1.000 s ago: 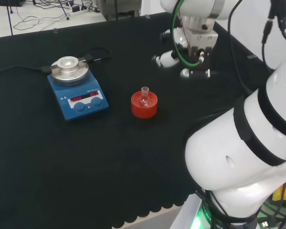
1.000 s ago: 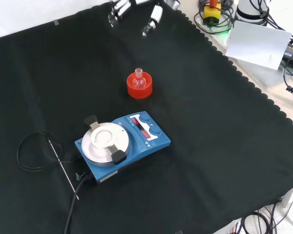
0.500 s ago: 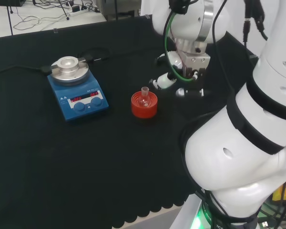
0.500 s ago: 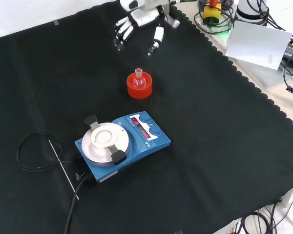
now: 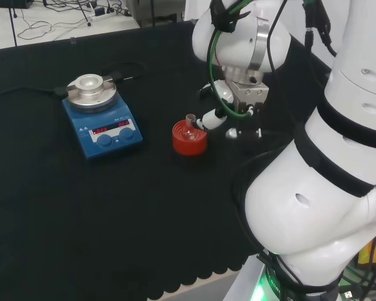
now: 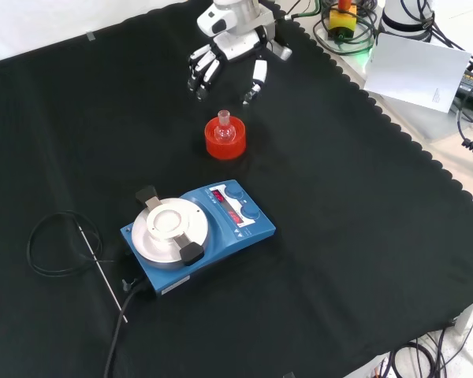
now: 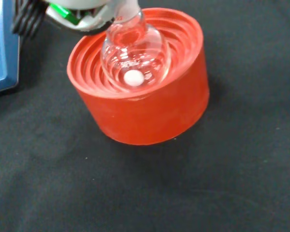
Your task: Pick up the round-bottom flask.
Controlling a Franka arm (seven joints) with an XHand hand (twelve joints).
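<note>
Nearest to you in the front view: one black cable [image 6: 59,244], looped on the black cloth of the surface [image 6: 363,236], with a thin metal rod [image 6: 102,272] beside it.

Next, one blue hotplate [image 6: 197,236], with a round silver top plate, two blue knobs and a red display on its sloped panel. In the head view you see it [image 5: 102,122] to the left of the stand.

Beyond it, one red ribbed stand [image 6: 225,140], a short round cylinder with stepped rings inside. It sits alone on the cloth, apart from the hotplate.

In the stand, one flask [image 6: 224,130]: clear glass, round bulb, short narrow neck with a small rim. Your wrist view shows the bulb [image 7: 135,58] seated in the middle of the rings, with a small white pellet [image 7: 132,78] lying at its bottom. Its long axis runs up and down; the neck points straight up, mouth on top. In the head view the neck [image 5: 190,120] stands just clear of the stand's rim.

Farthest, one robot hand [image 6: 230,57], black and white, hanging just above and beyond the flask with fingers spread and pointing down. It holds nothing. In the head view a fingertip [image 5: 202,123] sits just beside the neck; you cannot tell whether they touch.
</note>
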